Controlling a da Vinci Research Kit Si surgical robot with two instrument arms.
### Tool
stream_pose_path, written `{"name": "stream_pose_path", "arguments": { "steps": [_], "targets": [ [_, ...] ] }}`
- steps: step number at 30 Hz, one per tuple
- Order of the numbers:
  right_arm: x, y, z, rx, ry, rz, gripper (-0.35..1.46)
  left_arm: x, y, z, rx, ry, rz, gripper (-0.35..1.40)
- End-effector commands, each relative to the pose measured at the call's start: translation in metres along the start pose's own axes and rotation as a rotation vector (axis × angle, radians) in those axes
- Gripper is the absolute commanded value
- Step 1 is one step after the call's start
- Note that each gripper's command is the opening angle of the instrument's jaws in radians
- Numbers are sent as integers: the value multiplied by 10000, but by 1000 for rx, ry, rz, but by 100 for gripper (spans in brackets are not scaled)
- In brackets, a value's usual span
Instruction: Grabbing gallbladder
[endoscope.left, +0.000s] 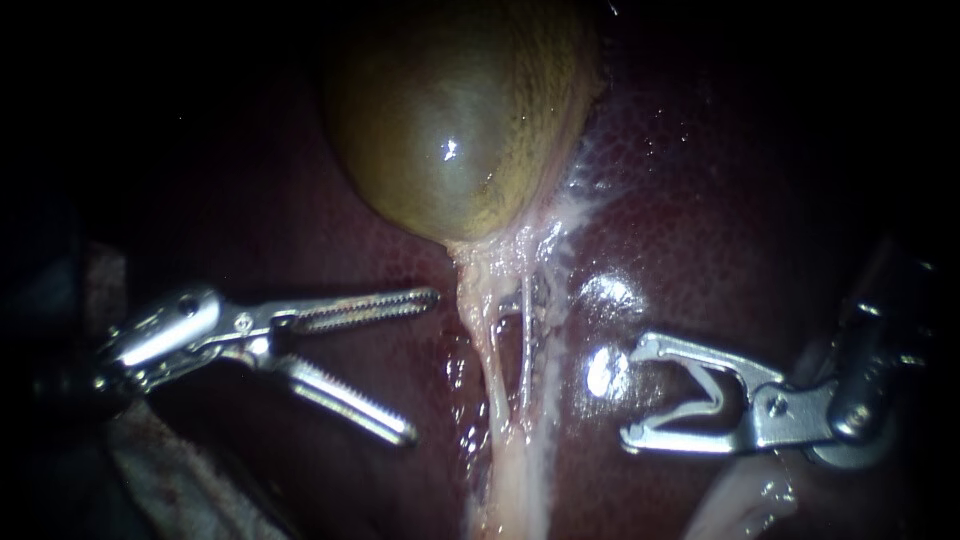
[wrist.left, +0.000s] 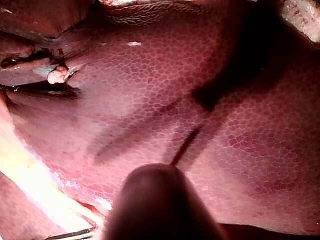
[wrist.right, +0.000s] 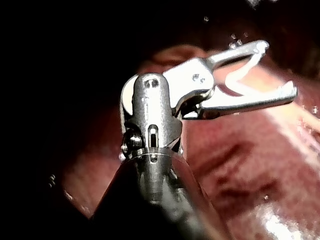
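The olive-green gallbladder (endoscope.left: 450, 120) bulges at the top centre of the endoscope view, set in the dark red liver (endoscope.left: 700, 200). Pale tubes (endoscope.left: 500, 350) run down from its neck. My left instrument (endoscope.left: 422, 366) lies left of the tubes and below the gallbladder, its toothed jaws wide open and touching nothing. Right of the tubes, my right instrument (endoscope.left: 638, 392) points at them, its jaws spread around a white clip (endoscope.left: 700, 395). The right wrist view shows that clip (wrist.right: 235, 80) seated between the jaws of my right instrument (wrist.right: 278, 69). In the left wrist view a blurred dark shaft (wrist.left: 160, 205) shows.
Liver surface (wrist.left: 200, 90) fills the left wrist view, with a bright pale strip of tissue (wrist.left: 30, 175) beside the shaft. Wet, glistening liver (endoscope.left: 610, 290) lies between the tubes and the right instrument. The edges of the endoscope view are dark.
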Motion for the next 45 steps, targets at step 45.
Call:
{"name": "stream_pose_path", "arguments": {
  "steps": [45],
  "targets": [
    [0, 0, 0, 0, 0, 0, 59, -52, -33, 8, 403, 90, -786, 93]
  ]
}}
